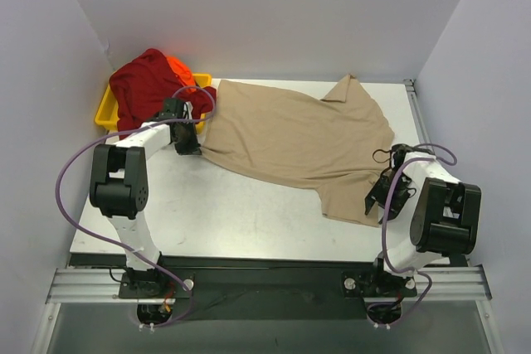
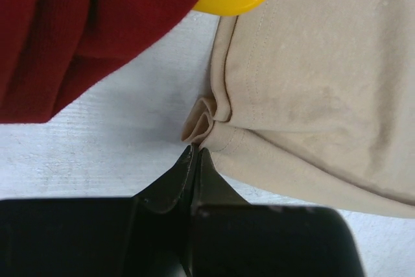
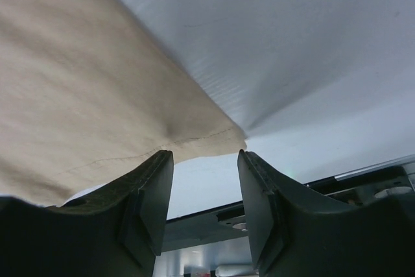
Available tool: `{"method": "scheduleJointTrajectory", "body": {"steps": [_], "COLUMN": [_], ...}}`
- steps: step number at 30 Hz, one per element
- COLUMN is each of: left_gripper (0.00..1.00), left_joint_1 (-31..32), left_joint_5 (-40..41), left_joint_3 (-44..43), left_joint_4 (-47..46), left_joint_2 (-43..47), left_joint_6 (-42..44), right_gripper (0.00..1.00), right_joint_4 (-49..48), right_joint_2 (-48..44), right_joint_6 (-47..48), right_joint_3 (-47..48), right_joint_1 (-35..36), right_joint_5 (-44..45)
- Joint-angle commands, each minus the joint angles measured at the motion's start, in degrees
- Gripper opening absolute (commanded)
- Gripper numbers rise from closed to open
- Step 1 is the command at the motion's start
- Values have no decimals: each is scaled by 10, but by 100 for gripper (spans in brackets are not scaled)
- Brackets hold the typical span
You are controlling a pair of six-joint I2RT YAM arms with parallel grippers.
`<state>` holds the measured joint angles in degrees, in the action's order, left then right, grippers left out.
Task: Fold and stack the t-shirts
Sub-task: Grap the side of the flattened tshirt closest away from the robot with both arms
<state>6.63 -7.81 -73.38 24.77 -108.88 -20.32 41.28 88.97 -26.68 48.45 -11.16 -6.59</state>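
On table (image 1: 232, 213) a spread t-shirt (image 1: 299, 143), behind its left end a tray (image 1: 106, 113) of heaped t-shirts (image 1: 145, 89).

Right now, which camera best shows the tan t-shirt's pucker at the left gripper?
Left wrist: the tan t-shirt puckers right at the shut tips of the left gripper. Top external shows the gripper at that edge, the pucker too small to see. Right wrist shows only the shirt's opposite corner, ahead of the open right gripper.

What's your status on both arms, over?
Left gripper shut on edge of tan t-shirt. Right gripper open, astride its corner. Shirt spread out, unfolded. Dark red t-shirt heaped on yellow tray, not blocking.
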Motion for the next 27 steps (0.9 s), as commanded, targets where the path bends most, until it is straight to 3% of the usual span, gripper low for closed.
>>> {"method": "scheduleJointTrajectory", "body": {"steps": [1,17,27], "left_gripper": [0,0,0], "left_joint_1": [-11,-18,-17], "left_joint_5": [-14,-21,-21], "left_joint_3": [-29,-12,-13], "left_joint_4": [-4,-5,-3], "left_joint_2": [10,19,26], "left_joint_6": [10,15,14], "right_gripper": [44,34,15], "right_joint_4": [37,3,-4], "right_joint_2": [8,30,51], "right_joint_6": [-21,-35,-36], "right_joint_3": [-9,-43,-30], "right_joint_1": [2,9,29], "right_joint_5": [39,43,50]}}
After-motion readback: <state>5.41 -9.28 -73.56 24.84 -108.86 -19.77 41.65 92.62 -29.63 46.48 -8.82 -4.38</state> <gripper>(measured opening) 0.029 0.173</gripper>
